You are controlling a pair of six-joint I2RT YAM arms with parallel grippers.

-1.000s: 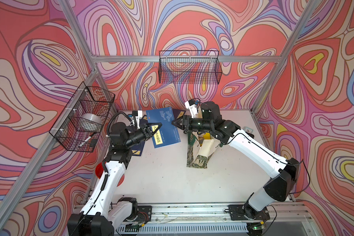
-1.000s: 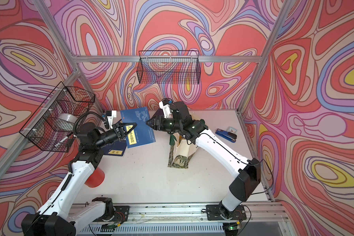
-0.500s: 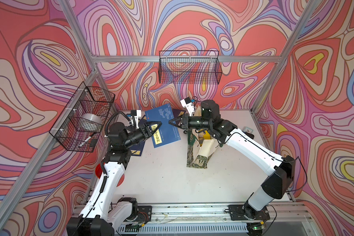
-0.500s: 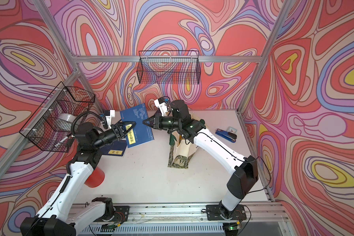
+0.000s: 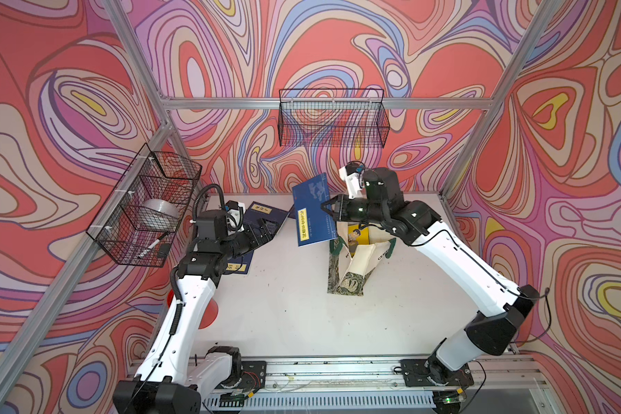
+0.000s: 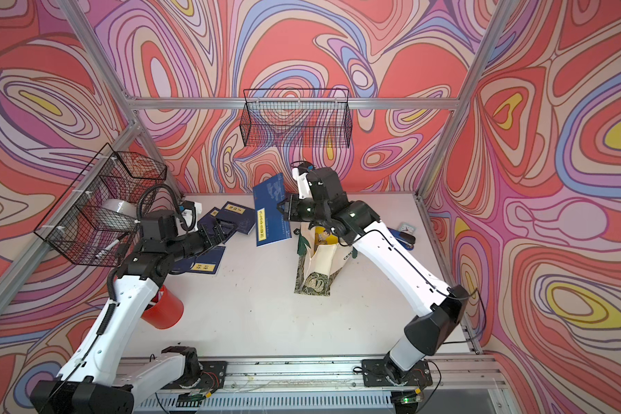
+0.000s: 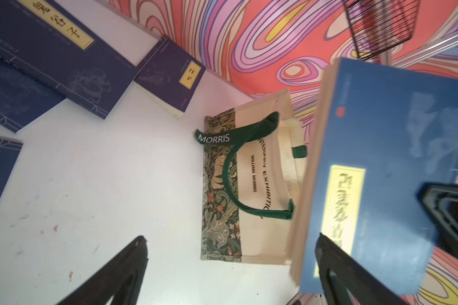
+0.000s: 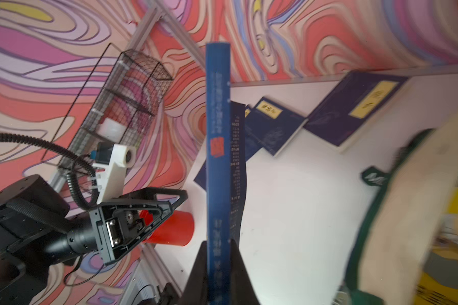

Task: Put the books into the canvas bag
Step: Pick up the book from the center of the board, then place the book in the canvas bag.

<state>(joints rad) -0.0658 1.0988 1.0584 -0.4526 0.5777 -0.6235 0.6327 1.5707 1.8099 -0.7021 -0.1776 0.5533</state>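
A blue book (image 5: 312,211) with a yellow title label hangs in the air, tilted, just left of the canvas bag (image 5: 359,261). My right gripper (image 5: 325,208) is shut on its edge; the right wrist view shows both fingers pinching the book (image 8: 218,158). The cream bag (image 6: 323,258) stands open on the table with a yellow book (image 6: 325,234) inside. My left gripper (image 5: 266,229) is open and empty, left of the held book and above navy books (image 5: 262,215) lying flat. In the left wrist view the bag (image 7: 265,171) lies beyond the spread left gripper (image 7: 230,239).
A red cup (image 6: 162,308) sits by the left arm. A blue-and-black stapler (image 6: 404,234) lies at the table's right edge. Black wire baskets hang on the left wall (image 5: 147,208) and back wall (image 5: 332,118). Another navy book (image 5: 237,265) lies under the left arm.
The left gripper opened, let go of the blue book and drew back to the left. The right gripper shut on the book and now carries it alone, nearer the bag.
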